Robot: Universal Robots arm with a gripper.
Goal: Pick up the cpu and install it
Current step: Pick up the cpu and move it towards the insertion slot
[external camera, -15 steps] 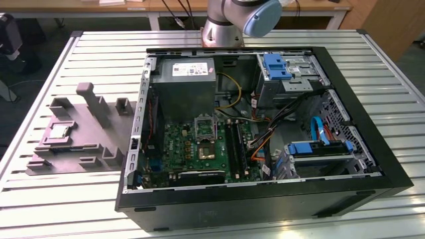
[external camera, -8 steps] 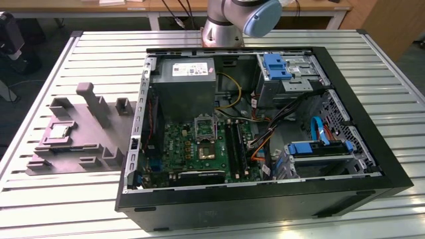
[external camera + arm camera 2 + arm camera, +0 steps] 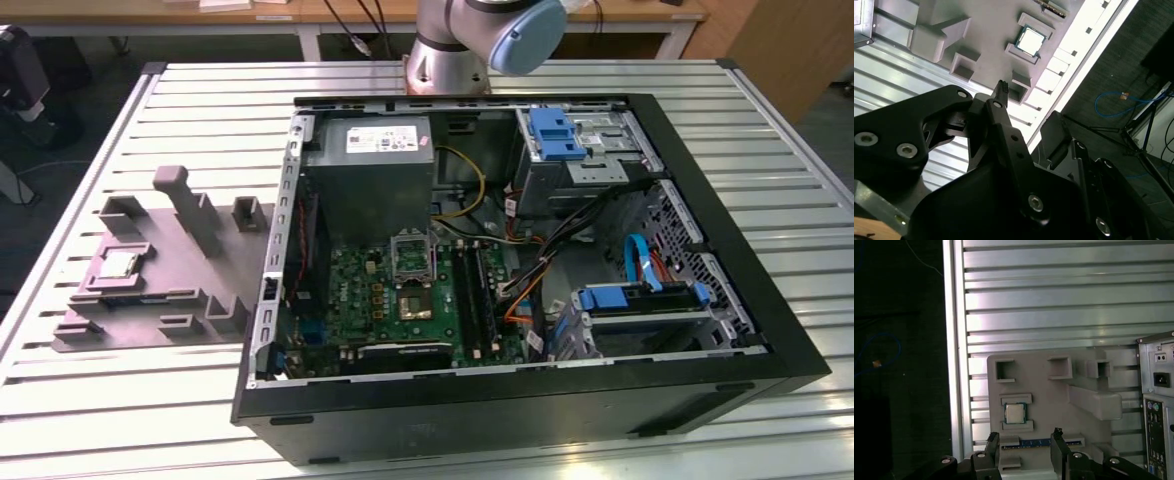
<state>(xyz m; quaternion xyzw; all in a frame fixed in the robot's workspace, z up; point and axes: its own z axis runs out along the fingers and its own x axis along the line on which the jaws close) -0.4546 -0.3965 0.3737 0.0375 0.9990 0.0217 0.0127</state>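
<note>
Jaws are spread well apart with nothing in them, hanging clear of the grey plastic fixture plate (image 3: 1044, 385). Just past the tips, roughly lined up with the gap, the small flat square silvery cpu (image 3: 1014, 413) lies in its own shallow pocket on that plate, untouched. Plate lies flat on the slatted aluminium table (image 3: 1054, 305). Further off to one side of the jaws is the open black computer case (image 3: 467, 420), green motherboard (image 3: 400, 290) showing.

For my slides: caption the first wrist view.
Open gripper faces the cpu, seated in its grey fixture beside the computer case.
</note>
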